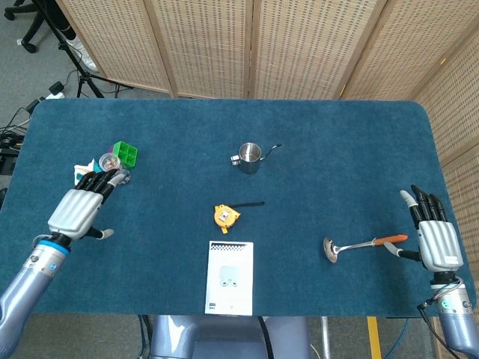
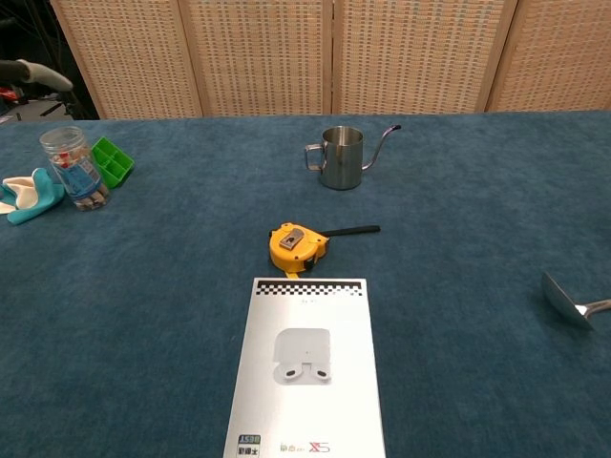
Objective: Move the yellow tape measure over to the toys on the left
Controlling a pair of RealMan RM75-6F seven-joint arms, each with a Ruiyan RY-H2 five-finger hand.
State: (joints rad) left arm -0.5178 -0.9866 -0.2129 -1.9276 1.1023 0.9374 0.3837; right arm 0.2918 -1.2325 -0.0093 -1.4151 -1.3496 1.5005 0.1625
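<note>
The yellow tape measure (image 1: 226, 216) (image 2: 297, 247) lies mid-table with a black strap trailing to its right. The toys sit at the far left: a clear jar (image 1: 114, 166) (image 2: 74, 168), a green tray (image 1: 126, 154) (image 2: 112, 160) and a white-and-teal toy (image 1: 86, 177) (image 2: 26, 196). My left hand (image 1: 78, 208) hovers open just in front of the toys, fingers spread toward the jar; only a fingertip (image 2: 33, 73) of it shows in the chest view. My right hand (image 1: 436, 239) is open near the table's right edge, beside the spoon's handle, holding nothing.
A steel pitcher (image 1: 249, 157) (image 2: 340, 157) stands behind the tape measure. A white box (image 1: 230, 276) (image 2: 307, 367) lies in front of it at the near edge. A spoon (image 1: 363, 244) (image 2: 570, 301) with an orange handle lies at the right. Wicker screens stand behind the table.
</note>
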